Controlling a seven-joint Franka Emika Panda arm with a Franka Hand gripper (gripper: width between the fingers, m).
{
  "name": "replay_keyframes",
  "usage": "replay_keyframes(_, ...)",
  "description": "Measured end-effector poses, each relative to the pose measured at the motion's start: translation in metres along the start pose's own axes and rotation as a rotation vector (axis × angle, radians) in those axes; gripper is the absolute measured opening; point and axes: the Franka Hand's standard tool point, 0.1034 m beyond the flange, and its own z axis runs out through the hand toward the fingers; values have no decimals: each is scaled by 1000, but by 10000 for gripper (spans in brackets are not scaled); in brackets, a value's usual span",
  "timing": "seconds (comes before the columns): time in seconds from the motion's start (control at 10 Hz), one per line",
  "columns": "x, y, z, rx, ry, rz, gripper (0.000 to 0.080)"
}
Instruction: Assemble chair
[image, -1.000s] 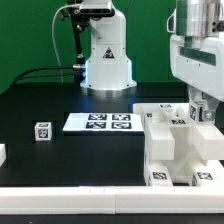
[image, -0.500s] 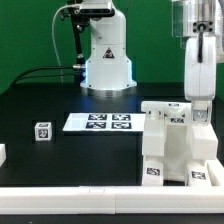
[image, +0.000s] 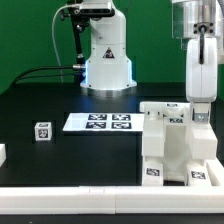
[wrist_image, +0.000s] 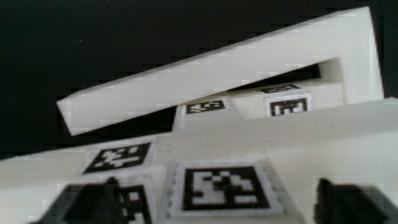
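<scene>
Green backdrop behind, matte black table (image: 60, 100) below, white rim along the near edge.

From my remote station I read the two-finger gripper (image: 198, 112) as standing at the exterior view's right, pointed straight down under the white arm (image: 200, 50). Its tip sits right at the top of the chair (image: 178, 150), the chunky glossy white plastic assembly of blocks and bars with black-and-white square tags. In the wrist view the two dark fingers (wrist_image: 111, 203) stand apart on either side of a tagged white chair block. I see a gap between each finger and the block, so I log the jaws as parted and not clamping; contact cannot be confirmed. Beyond that block the wrist view shows a long white slab lying at a slant, with more tagged faces tucked under it.

The chair occupies the near right corner of the table in the exterior view, tags showing on its top and on its front lower faces.

Outward: the marker board (image: 99, 122), flat white with four tags, lies to the chair's left, just apart from it. Further left stands a small lone tagged white cube (image: 42, 131). The robot's white base (image: 106, 55) stands at the back.
</scene>
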Motion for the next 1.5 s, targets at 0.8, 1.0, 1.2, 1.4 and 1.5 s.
replay_keyframes(0.8, 57, -11, -39, 30, -51, -220, 648)
replay_keyframes(1.0, 60, -10, -39, 38, -55, -268, 648)
replay_keyframes(1.2, 107, 2, -48, 54, -81, -406, 648)
replay_keyframes(1.4, 130, -1, -45, 51, -71, -555, 648)
replay_keyframes(1.5, 127, -1, -45, 50, -71, -559, 648)
